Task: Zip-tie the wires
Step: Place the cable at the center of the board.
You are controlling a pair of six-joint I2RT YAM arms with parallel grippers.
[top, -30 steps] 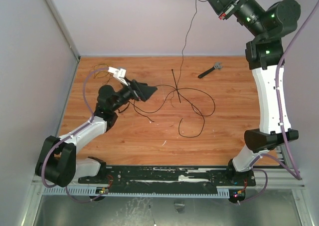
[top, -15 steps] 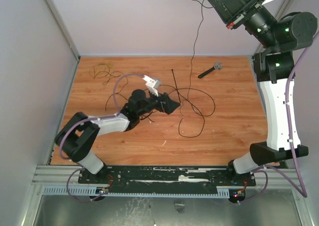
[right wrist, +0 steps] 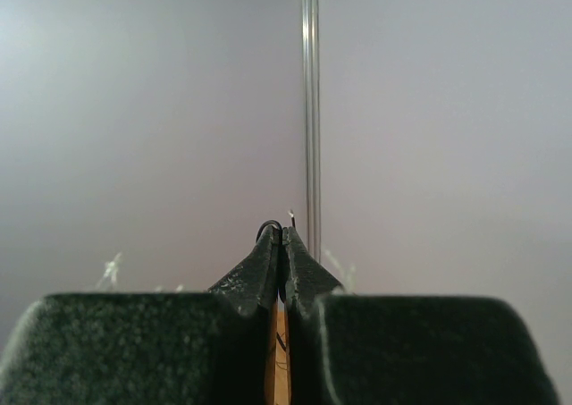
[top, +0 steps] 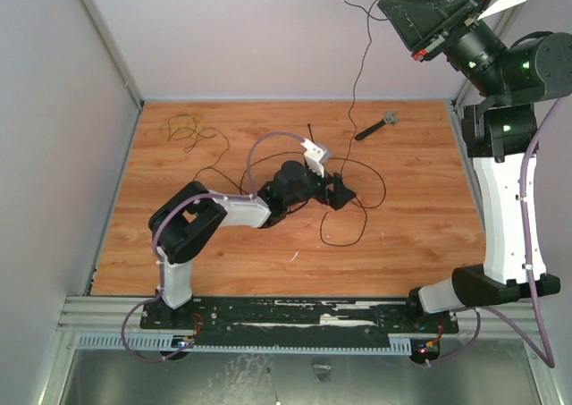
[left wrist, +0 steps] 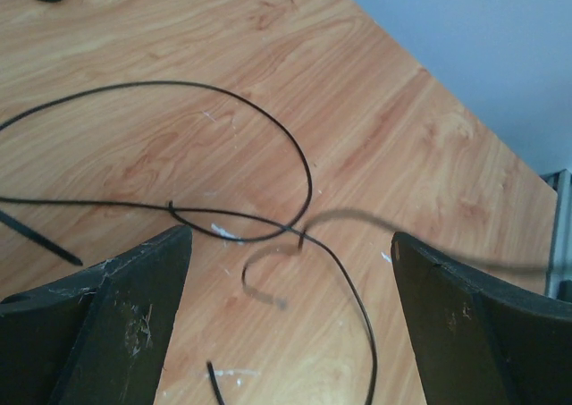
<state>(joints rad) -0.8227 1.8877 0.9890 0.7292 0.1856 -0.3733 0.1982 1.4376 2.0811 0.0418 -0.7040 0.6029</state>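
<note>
The loose loops of the wires (left wrist: 308,172) are best gathered inside the wide-spread left gripper (left wrist: 290,244) while one strand is held up by the right gripper (right wrist: 283,244), pinched shut on it.

Wooden table (top: 223,262) (orange grain), pale walls (top: 232,38)

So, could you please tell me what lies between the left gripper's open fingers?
Loops of the wires lying on the wooden table; the left wrist view shows this.
</note>
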